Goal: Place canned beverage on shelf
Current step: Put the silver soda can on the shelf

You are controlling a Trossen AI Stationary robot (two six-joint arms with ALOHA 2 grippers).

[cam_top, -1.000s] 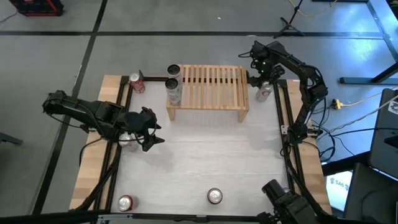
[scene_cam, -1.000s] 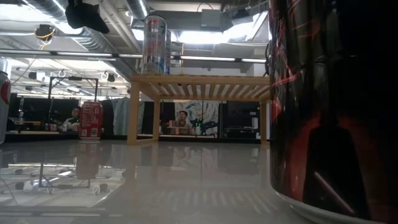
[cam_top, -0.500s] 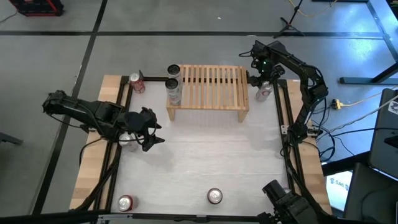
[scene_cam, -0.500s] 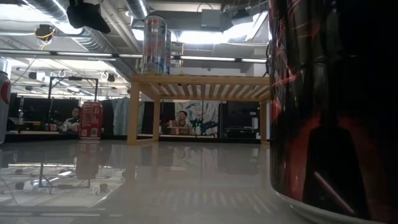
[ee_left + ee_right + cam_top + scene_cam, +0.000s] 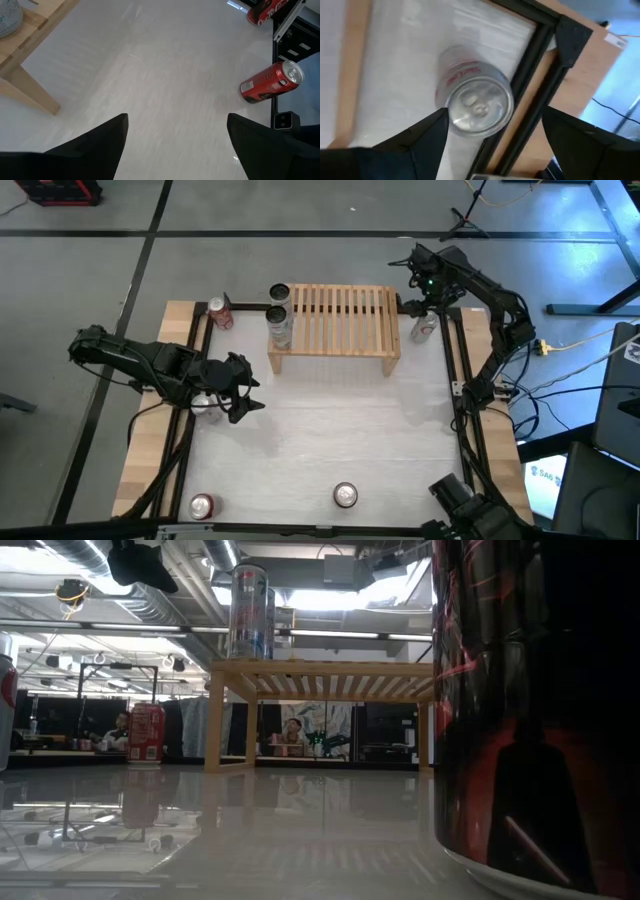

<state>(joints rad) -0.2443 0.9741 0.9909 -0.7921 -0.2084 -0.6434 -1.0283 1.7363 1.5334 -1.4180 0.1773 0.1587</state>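
White tabletop, shelf (image 5: pixel 334 320) at upper centre with two cans (image 5: pixel 279 312) on its left end. Right gripper (image 5: pixel 424 308) has lifted slightly, fingers spread, above a standing can (image 5: pixel 423 329) right of the shelf, not grasped. Left gripper (image 5: pixel 237 387) waits, open, mid-left.

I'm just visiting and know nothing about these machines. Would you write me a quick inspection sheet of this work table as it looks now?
Surface: white table in a black frame, bare in the middle.
Job's things: wooden shelf at the far side, two cans standing on its left end. Silver can stands on the table right of the shelf.
Clutter: loose cans at the far left, near left, near middle, and one under the left arm.
Grippers: right gripper open, above the silver can, not gripping it. Left gripper open, at the left edge, holding nothing.
Cables: wires on the floor at right.
Surroundings: grey floor; people seated beyond the table.
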